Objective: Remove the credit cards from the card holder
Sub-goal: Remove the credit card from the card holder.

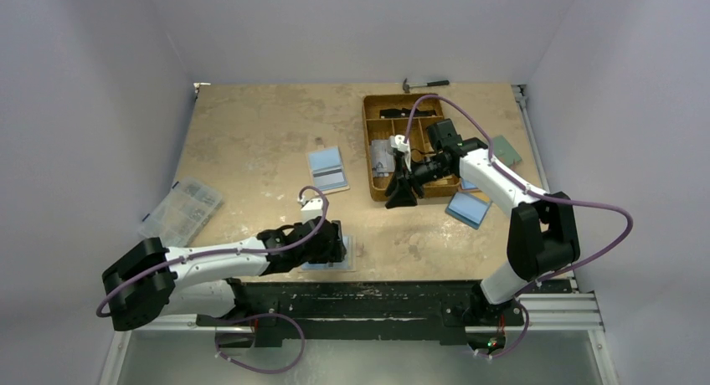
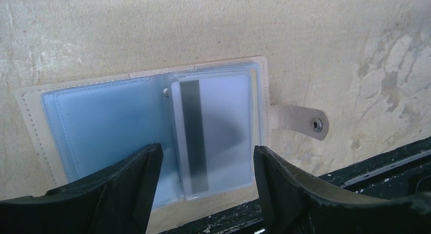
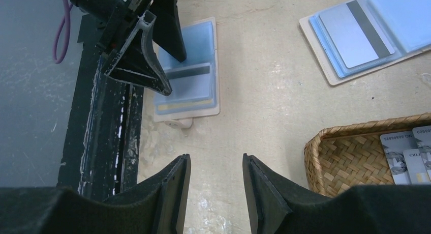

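Observation:
A tan card holder (image 2: 101, 122) lies open at the table's near edge, light blue inside. A greyish credit card (image 2: 223, 122) with a dark stripe sits in its clear right-hand sleeve. My left gripper (image 2: 206, 163) is open and empty, with its jaws on either side of that card just above it. The top view shows the left gripper (image 1: 335, 243) over the holder (image 1: 350, 255). My right gripper (image 1: 399, 197) is open and empty, above bare table beside the brown tray. In the right wrist view it (image 3: 216, 165) points at bare table.
A second open card holder (image 1: 328, 169) with a striped card (image 3: 356, 33) lies mid-table. The brown woven tray (image 1: 368, 151) holds cards and tools. Two more blue items (image 1: 469, 207) lie right of it. A clear organiser box (image 1: 180, 209) stands at the left, and a hammer (image 1: 424, 84) lies at the back.

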### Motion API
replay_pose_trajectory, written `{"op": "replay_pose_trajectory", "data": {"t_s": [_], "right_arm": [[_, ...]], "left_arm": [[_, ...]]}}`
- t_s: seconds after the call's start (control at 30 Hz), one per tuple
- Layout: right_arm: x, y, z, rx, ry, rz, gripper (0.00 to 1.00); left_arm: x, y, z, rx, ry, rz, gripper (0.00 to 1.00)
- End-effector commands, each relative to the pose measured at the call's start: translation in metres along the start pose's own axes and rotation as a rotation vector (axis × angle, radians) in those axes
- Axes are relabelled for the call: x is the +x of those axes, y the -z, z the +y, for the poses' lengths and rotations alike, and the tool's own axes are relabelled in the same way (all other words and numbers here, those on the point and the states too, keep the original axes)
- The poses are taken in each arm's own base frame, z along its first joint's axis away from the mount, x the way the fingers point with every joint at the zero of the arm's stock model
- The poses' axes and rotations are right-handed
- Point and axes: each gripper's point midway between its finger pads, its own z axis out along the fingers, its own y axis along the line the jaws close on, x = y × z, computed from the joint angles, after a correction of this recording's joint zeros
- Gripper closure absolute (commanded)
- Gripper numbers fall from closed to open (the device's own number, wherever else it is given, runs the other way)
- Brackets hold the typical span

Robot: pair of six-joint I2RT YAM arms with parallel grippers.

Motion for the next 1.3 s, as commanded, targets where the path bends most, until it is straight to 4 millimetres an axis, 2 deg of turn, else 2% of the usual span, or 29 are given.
{"op": "replay_pose_trajectory", "data": {"t_s": [0.0,0.13,0.27,0.5,0.83,1.07,1.27], "right_arm": [[-0.002,-0.001,-0.004,0.009,0.013,0.005,0.50],[-0.001,-0.003,-0.004,0.005,0.009,0.012,0.50],[-0.001,-0.005,-0.003,0.000,0.010,0.016,0.50],[-0.001,-0.004,-0.002,0.000,0.009,0.017,0.50],[-0.001,-0.004,-0.002,-0.002,0.010,0.018,0.50],[-0.001,-0.005,-0.002,-0.004,0.007,0.020,0.50],[-0.001,-0.004,-0.002,-0.004,0.008,0.020,0.50]], "left_arm": [[-0.016,0.010,-0.014,0.013,-0.052,-0.037,0.30],[-0.020,0.017,-0.023,0.020,-0.071,-0.054,0.32],[-0.017,0.016,-0.032,0.003,-0.092,-0.056,0.32],[-0.011,0.001,-0.010,-0.198,-0.122,-0.031,0.31],[0.000,-0.007,-0.016,-0.185,-0.138,0.003,0.31],[-0.002,-0.003,-0.029,-0.148,-0.137,-0.002,0.30],[-0.001,-0.005,-0.027,-0.163,-0.141,-0.004,0.29]]}}
